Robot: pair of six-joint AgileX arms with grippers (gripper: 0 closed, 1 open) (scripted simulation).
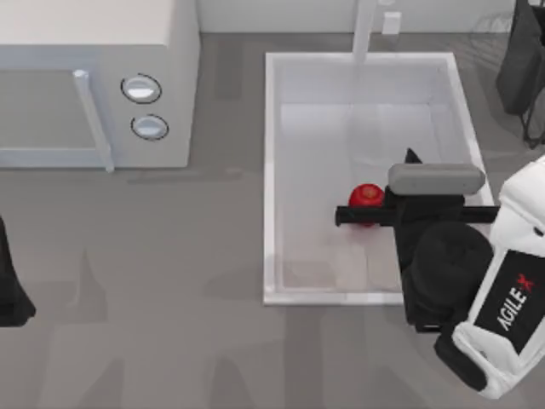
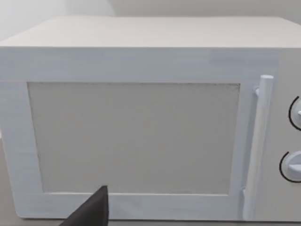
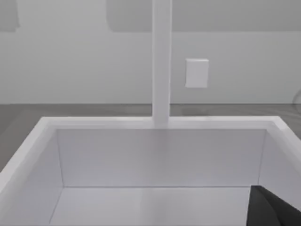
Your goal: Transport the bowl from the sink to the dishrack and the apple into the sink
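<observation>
A grey table (image 1: 187, 281) runs under everything, with a pale wall behind it.

The apple (image 1: 368, 196) is small, red and shiny. It sits inside the sink (image 1: 271, 179), low in the basin about midway across in the top view. I think this part of the job is about done, because the apple is already in the place it should go. No blue bowl is in the basin; apart from the apple, the white floor of the sink is bare.

The right gripper (image 1: 375, 216) hangs over the sink, right at the apple. A black bar of the gripper crosses just in front of the apple and hides its lower part. I cannot tell if the fingers grip the apple or have let it go. The arm reaches in from the table's right side, so it is placed to put the apple down.

A white tap (image 3: 161, 61) stands at the back rim of the sink.

To the left is a white microwave (image 1: 94, 85) with two round knobs. Its door looks closed.

The left gripper (image 1: 10, 290) rests at the table's left edge, facing the microwave.
</observation>
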